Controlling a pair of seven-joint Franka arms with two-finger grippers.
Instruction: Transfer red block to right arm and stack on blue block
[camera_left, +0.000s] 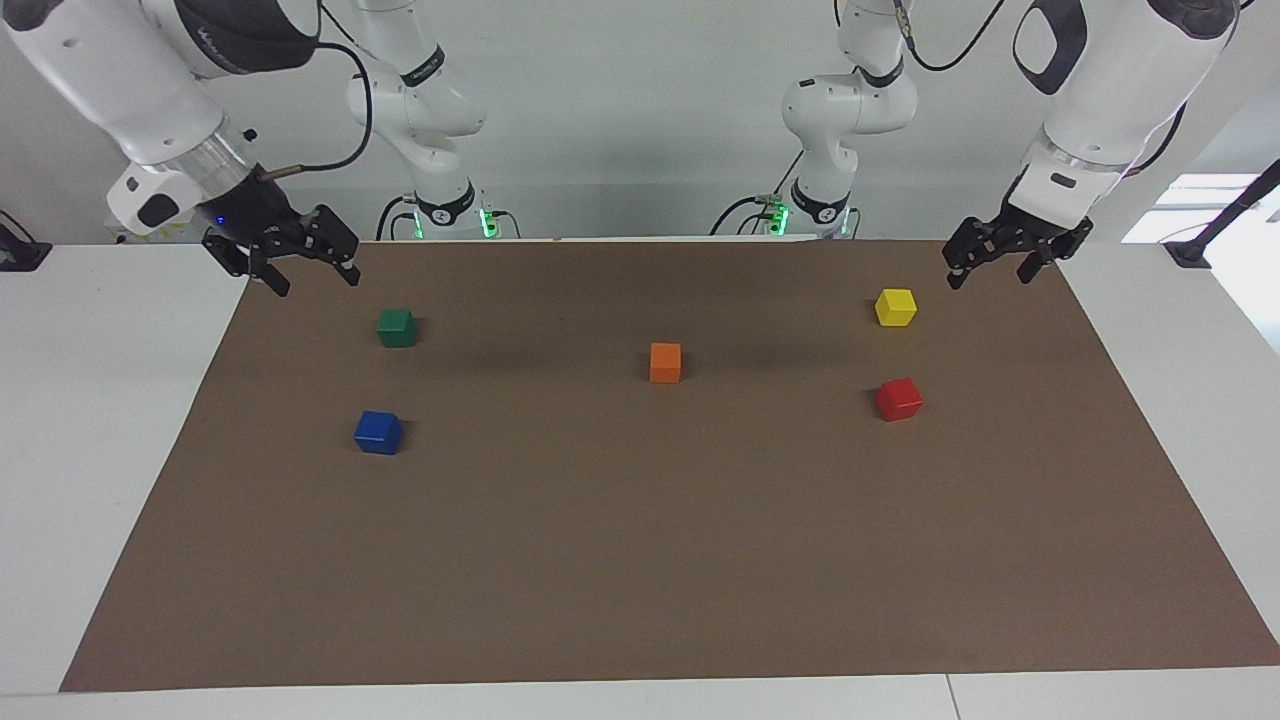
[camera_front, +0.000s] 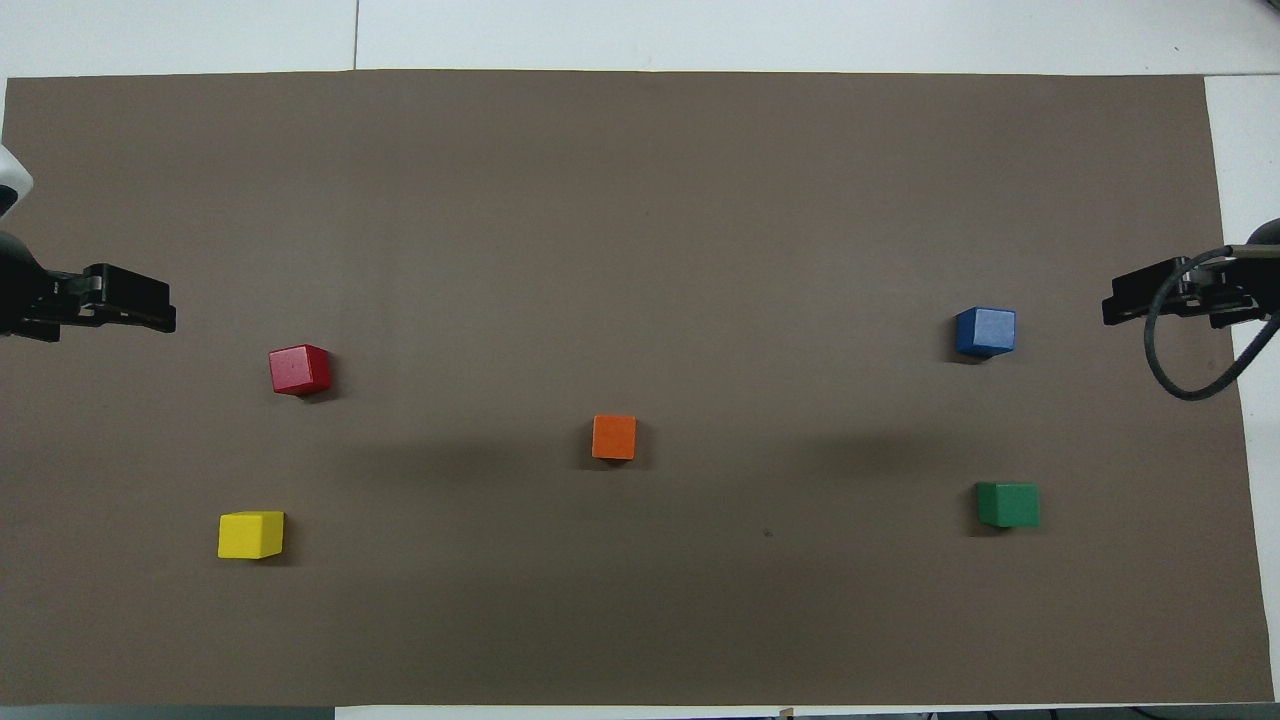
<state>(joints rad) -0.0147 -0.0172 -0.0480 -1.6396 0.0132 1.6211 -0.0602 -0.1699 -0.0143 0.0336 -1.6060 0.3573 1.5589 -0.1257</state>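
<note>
My left gripper (camera_left: 985, 262) hangs in the air over the mat's edge at my left arm's end of the table, fingers spread apart and holding nothing. Closest to it sits the red cube, just inward from the fingertips. The red block (camera_left: 898, 399) is the one I want: it lies on the brown mat (camera_left: 640, 560) farther from my bases than the yellow cube and a little inward from the gripper, so the reach runs inward and down, stopping short of the yellow one. It is a cube (no long axis to speak of), turned slightly off square to the mat's edges, so I judge a small wrist turn would help. My left arm is clearly the nearer one to it.

Further along, at mid-table, stands the orange cube (camera_left: 665, 362). Then the green cube (camera_left: 397, 327) and the blue block (camera_left: 378, 432), both toward my right arm's end, well apart from the red block. My right gripper (camera_left: 297, 263) waits raised over that corner, above the mat's edge near the blue block, fingers also parted and empty.
</note>
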